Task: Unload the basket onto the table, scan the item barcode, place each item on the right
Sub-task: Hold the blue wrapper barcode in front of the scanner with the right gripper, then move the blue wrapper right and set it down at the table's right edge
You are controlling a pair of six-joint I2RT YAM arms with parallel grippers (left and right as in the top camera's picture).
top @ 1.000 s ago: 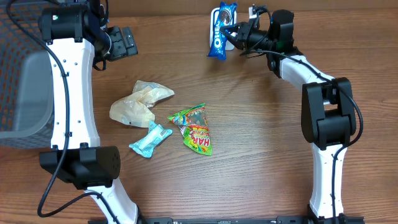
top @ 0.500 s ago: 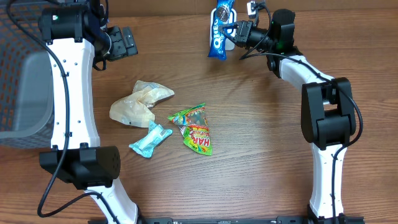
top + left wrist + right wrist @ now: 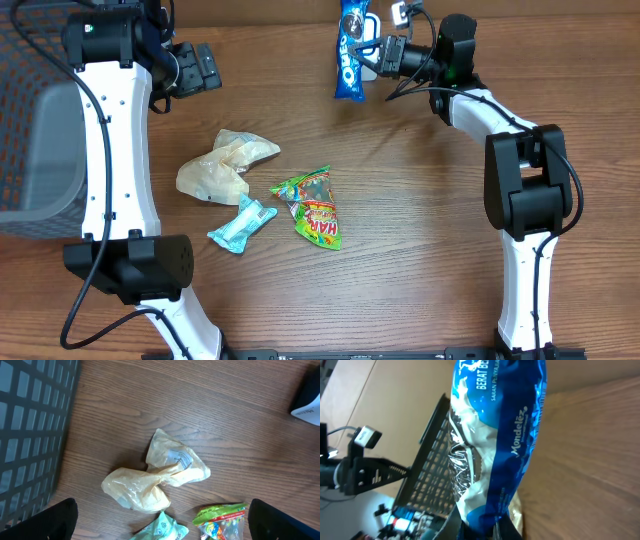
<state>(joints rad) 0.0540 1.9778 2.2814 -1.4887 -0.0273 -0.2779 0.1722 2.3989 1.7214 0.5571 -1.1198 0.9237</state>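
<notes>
The right gripper (image 3: 372,55) is pinched almost closed on one edge of a blue Oreo packet (image 3: 349,52). It holds the packet near the middle of the table's (image 3: 420,250) far edge, seemingly lifted clear of the wood. The left gripper (image 3: 205,68) has its jaws spread wide and grips nothing. It sits toward the far left corner, beside the wire basket (image 3: 30,120) on the left edge. Around the table's middle lie a crumpled cream plastic bag (image 3: 222,165), a teal sachet (image 3: 241,224) and a green sweets bag (image 3: 315,208) lettered "HAR", possibly Haribo.
</notes>
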